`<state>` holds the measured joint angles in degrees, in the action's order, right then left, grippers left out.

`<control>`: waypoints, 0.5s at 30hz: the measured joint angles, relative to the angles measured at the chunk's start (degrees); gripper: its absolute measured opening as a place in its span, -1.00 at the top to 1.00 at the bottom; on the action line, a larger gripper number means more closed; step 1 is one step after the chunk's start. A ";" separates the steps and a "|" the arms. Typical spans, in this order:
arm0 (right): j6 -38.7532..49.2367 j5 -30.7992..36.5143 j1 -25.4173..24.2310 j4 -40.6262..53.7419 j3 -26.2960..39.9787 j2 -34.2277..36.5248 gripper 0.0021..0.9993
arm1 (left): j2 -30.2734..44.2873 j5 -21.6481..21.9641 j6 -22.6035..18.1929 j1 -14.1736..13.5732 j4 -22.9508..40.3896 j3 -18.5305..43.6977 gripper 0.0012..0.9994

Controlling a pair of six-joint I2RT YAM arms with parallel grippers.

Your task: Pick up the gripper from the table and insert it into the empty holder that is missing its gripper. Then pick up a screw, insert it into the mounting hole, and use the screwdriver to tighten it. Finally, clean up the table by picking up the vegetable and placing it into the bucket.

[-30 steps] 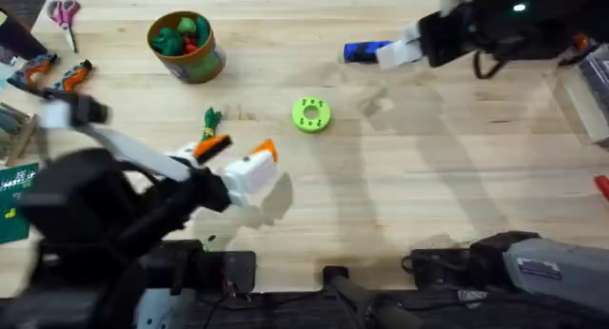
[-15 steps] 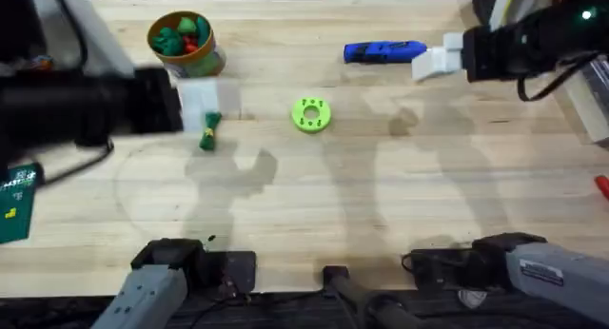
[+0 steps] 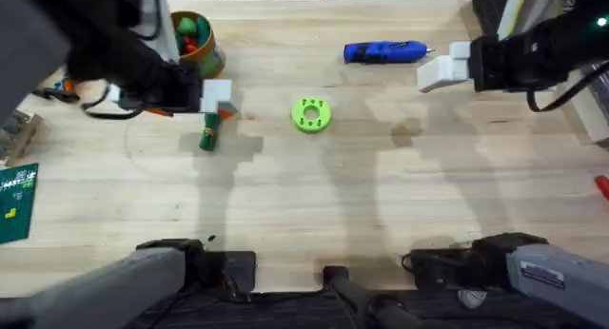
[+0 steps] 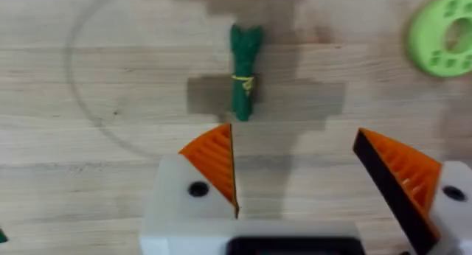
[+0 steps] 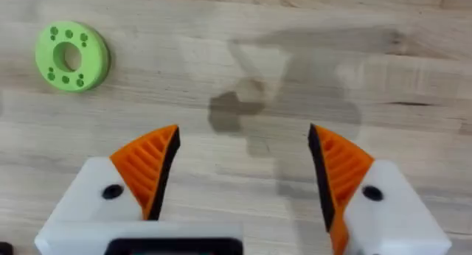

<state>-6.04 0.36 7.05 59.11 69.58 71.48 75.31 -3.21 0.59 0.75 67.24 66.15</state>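
The slim green vegetable [image 3: 207,134] [image 4: 243,71] lies on the wood left of centre. My left gripper [image 3: 219,106] [image 4: 293,133] hovers just behind and above it, open, with nothing between its orange pads [image 4: 214,155]. The olive and orange bucket [image 3: 197,46] stands at the back left, partly covered by the left arm. At the back of the table lies the blue screwdriver [image 3: 385,51]. My right gripper [image 3: 428,74] [image 5: 243,130] floats just right of its tip, open and empty. The loose gripper part, the holder and the screw are out of view.
A green round disc with holes [image 3: 311,114] [image 4: 442,34] [image 5: 71,56] sits mid-table. A green card [image 3: 14,201] lies at the left edge and a red item [image 3: 602,184] at the right edge. Orange-handled tools [image 3: 57,85] lie far left.
My left arm has swung from the near left up over the back left, ending with its gripper above the vegetable. The right gripper has drawn back to the right, off the screwdriver.
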 joint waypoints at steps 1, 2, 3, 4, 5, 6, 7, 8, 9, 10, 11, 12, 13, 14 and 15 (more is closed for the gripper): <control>-0.02 0.00 0.00 0.02 0.00 -0.02 -0.99 | 1.93 0.51 -0.50 0.02 -0.25 0.00 -0.98; -0.02 0.00 0.00 0.00 0.00 -0.02 -0.99 | 4.39 1.10 -1.12 0.00 -0.79 0.00 -0.98; -0.04 0.00 0.00 0.02 0.00 -0.02 -0.99 | 6.22 1.45 -1.63 0.01 -1.39 0.00 -0.98; -0.05 0.00 0.00 0.01 0.00 -0.02 -0.99 | 8.51 1.80 -2.26 0.00 -2.26 0.00 -0.98; -0.15 0.00 0.00 0.01 0.00 -0.02 -0.99 | 10.27 2.16 -2.73 0.02 -3.00 0.00 -0.98; -0.17 0.00 0.00 0.00 0.00 -0.02 -0.99 | 12.35 2.74 -3.23 0.00 -4.08 0.00 -0.98; -0.17 0.00 0.00 0.01 0.00 -0.02 -0.99 | 14.03 3.20 -3.53 0.00 -5.14 0.01 -0.98; -0.20 0.00 0.00 0.02 0.00 -0.01 -0.99 | 15.92 3.73 -3.79 0.00 -6.49 0.00 -0.98; -0.19 -0.02 0.00 0.02 0.00 -0.02 -0.99 | 17.45 4.24 -4.02 0.00 -7.56 0.00 -0.98; -0.20 0.00 0.00 0.00 0.00 -0.02 -0.99 | 18.96 4.59 -4.22 0.00 -8.51 0.00 -0.98; -0.18 0.00 0.00 0.04 0.00 -0.02 -0.99 | 20.46 4.83 -4.33 0.00 -9.40 0.00 -0.95; -0.18 0.00 0.00 0.06 0.00 -0.02 -0.99 | 21.97 5.08 -4.51 0.02 -10.05 0.01 -0.90; -0.20 0.00 0.00 0.13 0.00 0.00 -0.99 | 23.07 5.25 -4.63 0.02 -10.34 0.02 -0.83; -0.20 -0.01 0.00 0.30 0.00 -0.02 -0.99 | 24.22 5.50 -4.71 0.02 -10.50 0.00 -0.77; -0.17 0.00 0.00 0.60 0.00 -0.02 -0.99 | 25.11 5.65 -4.76 0.02 -10.54 0.00 -0.71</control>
<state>-6.22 0.36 7.05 59.72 69.58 71.46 100.42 2.45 -4.16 0.78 56.70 66.15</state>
